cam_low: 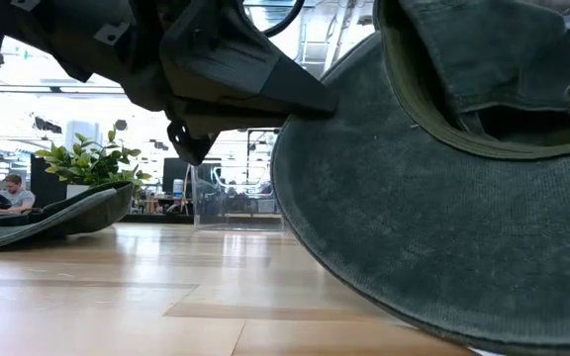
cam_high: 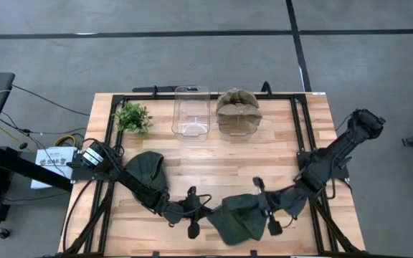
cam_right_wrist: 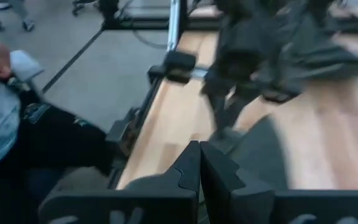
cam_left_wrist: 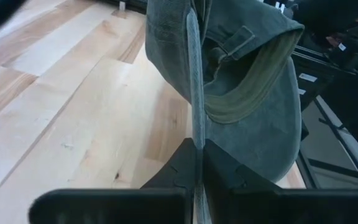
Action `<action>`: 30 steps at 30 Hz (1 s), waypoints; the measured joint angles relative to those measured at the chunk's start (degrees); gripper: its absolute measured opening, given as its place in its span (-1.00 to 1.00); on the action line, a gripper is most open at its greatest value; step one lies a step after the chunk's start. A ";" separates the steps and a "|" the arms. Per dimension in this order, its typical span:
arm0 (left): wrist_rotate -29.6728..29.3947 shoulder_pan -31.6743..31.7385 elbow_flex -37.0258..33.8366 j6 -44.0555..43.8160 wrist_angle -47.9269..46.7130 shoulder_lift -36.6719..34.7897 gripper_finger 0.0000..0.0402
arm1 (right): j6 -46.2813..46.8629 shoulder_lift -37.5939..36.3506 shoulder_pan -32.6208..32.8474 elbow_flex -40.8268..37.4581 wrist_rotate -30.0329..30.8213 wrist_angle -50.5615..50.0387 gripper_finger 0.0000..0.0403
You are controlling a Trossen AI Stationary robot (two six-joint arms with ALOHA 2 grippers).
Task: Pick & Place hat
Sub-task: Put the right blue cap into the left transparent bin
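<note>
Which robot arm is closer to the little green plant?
Left. The left gripper is nearer the plant, on the plant's side of the table; the right gripper is farther across, past the green hat.

Along the table's (cam_high: 214, 161) far edge a plant (cam_high: 133, 117) is sitting left of an empty bin (cam_high: 191, 112), itself left of a bin holding a cap (cam_high: 238, 105), while nearer the front one hat (cam_high: 148, 170) is lying left of another hat (cam_high: 236, 218).
</note>
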 joint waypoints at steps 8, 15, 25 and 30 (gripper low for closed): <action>-0.20 0.15 0.02 -0.55 0.56 0.00 -0.94 | 7.98 9.55 -0.43 -0.04 -3.76 -0.37 -1.00; -0.07 -0.23 0.02 -0.61 0.68 0.00 -0.94 | 11.37 11.53 -4.91 -0.04 2.45 -6.92 -1.00; 0.28 -0.33 0.04 -0.59 0.61 0.00 -0.94 | 8.10 6.12 -7.28 0.00 3.43 -9.19 -1.00; 0.33 -0.31 0.04 -0.59 0.55 0.00 -0.94 | 10.56 5.89 -5.56 0.00 -5.79 -9.35 -1.00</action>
